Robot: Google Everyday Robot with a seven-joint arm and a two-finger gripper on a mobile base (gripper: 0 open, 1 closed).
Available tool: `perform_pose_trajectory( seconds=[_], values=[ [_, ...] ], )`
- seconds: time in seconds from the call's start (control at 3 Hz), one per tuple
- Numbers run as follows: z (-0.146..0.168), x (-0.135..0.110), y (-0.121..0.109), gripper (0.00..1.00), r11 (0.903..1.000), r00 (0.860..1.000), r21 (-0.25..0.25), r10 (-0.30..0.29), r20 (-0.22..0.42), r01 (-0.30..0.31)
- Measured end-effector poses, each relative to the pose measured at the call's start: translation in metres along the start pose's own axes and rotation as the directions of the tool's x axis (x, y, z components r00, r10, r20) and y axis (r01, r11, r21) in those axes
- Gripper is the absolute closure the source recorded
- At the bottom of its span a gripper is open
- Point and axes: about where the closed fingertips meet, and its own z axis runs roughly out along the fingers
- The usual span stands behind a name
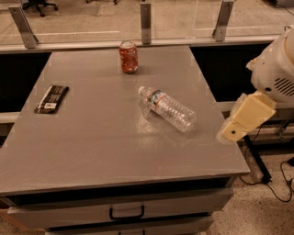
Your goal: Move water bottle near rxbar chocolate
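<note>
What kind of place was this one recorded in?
Probably an office or lab workspace: a grey drawer cabinet, a glass partition behind it, an office-chair base beyond. The robot arm stands at right; its pincer is in view.
</note>
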Motion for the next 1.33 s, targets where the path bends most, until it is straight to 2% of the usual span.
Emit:
perform_pose_trajectory(
  seconds=[0.33, 0.67, 1.0, 1.33],
  values=[
    [0.029, -0.019, 0.005, 0.00, 0.9916, 0.990, 0.040, 0.120, 0.072, -0.123],
    [0.067, -0.048, 0.002, 0.00, 0.9846, 0.979, 0.074, 0.147, 0.139, -0.158],
    [0.066, -0.055, -0.004, 0.00, 0.9813, 0.974, 0.094, 0.150, 0.169, -0.168],
    [0.086, -0.054, 0.010, 0.00, 0.9785, 0.969, 0.069, 0.181, 0.166, -0.194]
  ],
)
